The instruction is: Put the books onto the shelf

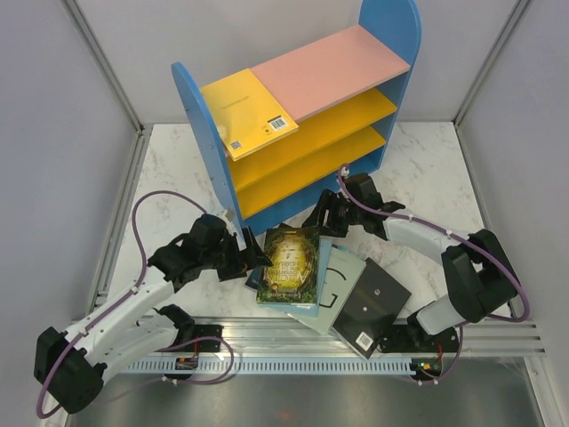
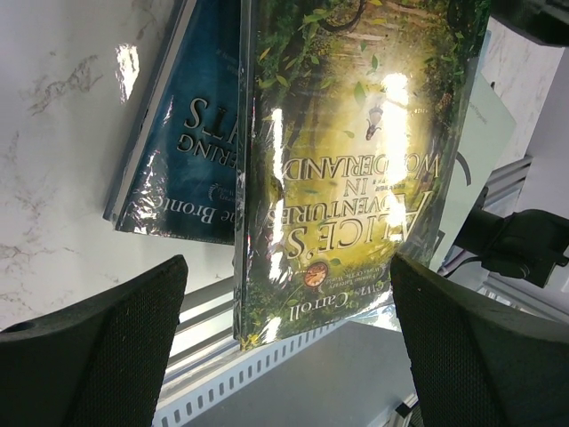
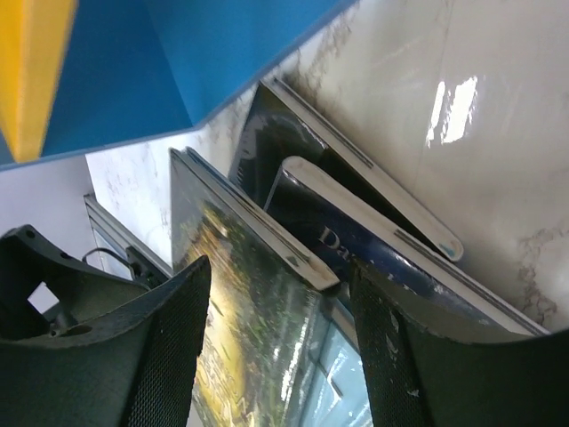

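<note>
Green and gold, shiny under a plastic skin: that is the top book (image 1: 289,262) of the pile. Its cover shows leafy woods with a yellow glow in the middle. The left wrist view lets me read its name, Alice's Adventures in Wonderland. It lies flat on the white marble table (image 1: 169,169), just in front of the shelf (image 1: 203,133), between the two arms. A blue book (image 2: 191,133) with pale letters peeks out from under its left side. A grey book (image 1: 345,283) with a big G lies to its right, partly under it. A black book (image 1: 373,307) lies to the grey one's right, close to the table's front rail.

The shelf has blue sides with round tops, a pink top board and two yellow boards below. A yellow book (image 1: 247,114) lies flat on the left end of the top board.

The left gripper (image 1: 256,264) sits low at the green book's left side with its jaws wide apart. In its own view the black fingers (image 2: 98,347) stand on either side of the book's end and do not touch it. The right gripper (image 1: 324,221) is at the book's far edge, near the foot of the shelf. Its jaws are apart too, but less wide, with the green book's corner between them — I cannot tell if they touch it.
</note>
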{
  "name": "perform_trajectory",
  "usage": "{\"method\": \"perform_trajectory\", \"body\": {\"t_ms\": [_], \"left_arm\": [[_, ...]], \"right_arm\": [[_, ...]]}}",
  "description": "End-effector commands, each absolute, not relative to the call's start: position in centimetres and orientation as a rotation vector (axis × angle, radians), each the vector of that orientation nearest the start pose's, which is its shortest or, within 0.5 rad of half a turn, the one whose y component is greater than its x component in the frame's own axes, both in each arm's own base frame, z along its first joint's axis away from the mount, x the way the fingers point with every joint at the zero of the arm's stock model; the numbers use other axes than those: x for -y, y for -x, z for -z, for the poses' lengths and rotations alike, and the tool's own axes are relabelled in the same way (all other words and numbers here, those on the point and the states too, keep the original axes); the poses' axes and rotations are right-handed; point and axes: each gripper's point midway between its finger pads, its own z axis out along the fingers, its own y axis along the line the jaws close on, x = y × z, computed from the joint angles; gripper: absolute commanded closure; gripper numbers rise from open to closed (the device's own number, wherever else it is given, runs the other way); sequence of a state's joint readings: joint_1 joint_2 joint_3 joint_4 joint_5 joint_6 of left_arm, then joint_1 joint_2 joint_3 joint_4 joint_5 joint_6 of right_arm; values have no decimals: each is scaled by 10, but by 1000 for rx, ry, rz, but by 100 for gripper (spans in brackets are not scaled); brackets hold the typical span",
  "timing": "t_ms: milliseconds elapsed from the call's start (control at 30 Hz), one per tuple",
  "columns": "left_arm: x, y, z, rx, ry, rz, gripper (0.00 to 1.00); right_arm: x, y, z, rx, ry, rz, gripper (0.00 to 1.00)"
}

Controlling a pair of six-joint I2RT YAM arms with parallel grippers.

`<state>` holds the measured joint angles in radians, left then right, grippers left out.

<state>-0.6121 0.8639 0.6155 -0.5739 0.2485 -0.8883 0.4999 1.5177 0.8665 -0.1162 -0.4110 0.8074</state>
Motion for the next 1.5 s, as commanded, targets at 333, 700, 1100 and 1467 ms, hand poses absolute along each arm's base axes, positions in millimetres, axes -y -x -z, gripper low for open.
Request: {"method": "perform_trajectory", "body": {"t_ms": [333,700,1100,1467], "left_arm": [[205,-157,-119,-2598,153,945,3],[207,-158,-116,-2597,149,953,3],[203,-158,-139,-2529,140,966,3],[192,-156,-218,-2260,51,1039,0]], "right_arm": [[-273,-274,-102,-2503,-155,-1184,45],[-280,-279,-128,-2430,-101,-1245,90],[-270,-260,-165,-2370,-64,-1262,100],[-262,-215,-260,-2158,7,-1498,100]]}}
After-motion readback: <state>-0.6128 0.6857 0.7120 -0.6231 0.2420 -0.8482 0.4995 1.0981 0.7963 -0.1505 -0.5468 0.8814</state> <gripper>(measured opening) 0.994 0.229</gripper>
